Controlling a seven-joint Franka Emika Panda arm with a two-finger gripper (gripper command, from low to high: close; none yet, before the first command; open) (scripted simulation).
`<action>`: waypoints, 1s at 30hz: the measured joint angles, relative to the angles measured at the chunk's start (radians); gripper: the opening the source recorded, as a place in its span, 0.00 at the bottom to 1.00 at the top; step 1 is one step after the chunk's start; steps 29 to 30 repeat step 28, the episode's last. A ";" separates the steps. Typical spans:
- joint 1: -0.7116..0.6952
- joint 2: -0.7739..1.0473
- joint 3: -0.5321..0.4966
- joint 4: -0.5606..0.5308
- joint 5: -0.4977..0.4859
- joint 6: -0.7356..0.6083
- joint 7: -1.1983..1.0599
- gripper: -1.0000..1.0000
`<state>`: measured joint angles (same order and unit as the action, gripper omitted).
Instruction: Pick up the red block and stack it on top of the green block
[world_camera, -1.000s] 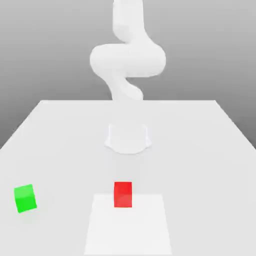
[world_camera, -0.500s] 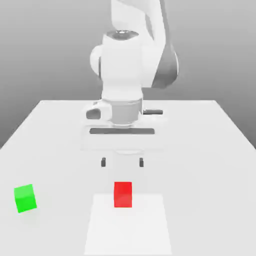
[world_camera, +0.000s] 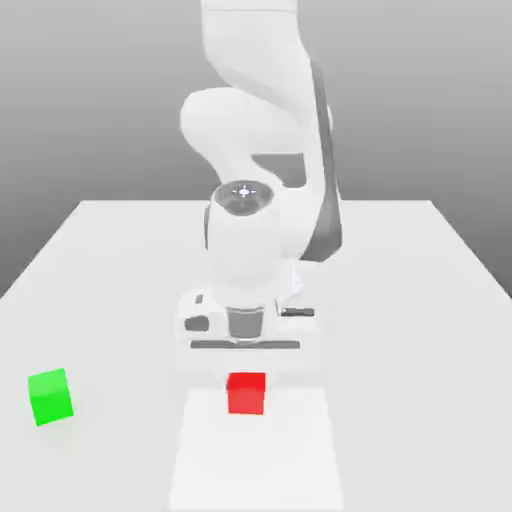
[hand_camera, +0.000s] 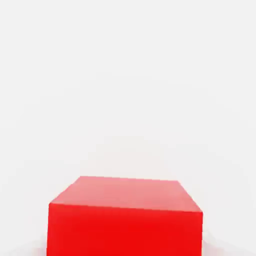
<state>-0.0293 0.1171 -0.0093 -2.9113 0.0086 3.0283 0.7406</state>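
Robot hand (world_camera: 246, 386) pinching red block (world_camera: 246, 397) btwn its fingers, green block (world_camera: 51, 398) on white table (world_camera: 400, 300), well apart, twd exterior view's left

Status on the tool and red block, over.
Tool down at red block, shut on it. Block still low by white patch, not stacked. Green block off to exterior view's left.

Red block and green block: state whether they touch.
Apart. The exterior view shows it plainly: bare pale tabletop lies between the solid red cube-shaped block and the solid green cube-shaped block.
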 joint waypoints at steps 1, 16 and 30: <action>0.000 -0.033 -0.001 -0.005 -0.003 -0.028 0.002 0.00; -0.337 -0.131 -0.206 0.218 -0.002 -0.350 0.380 0.00; -0.465 0.096 -0.199 0.318 0.123 -0.229 0.426 1.00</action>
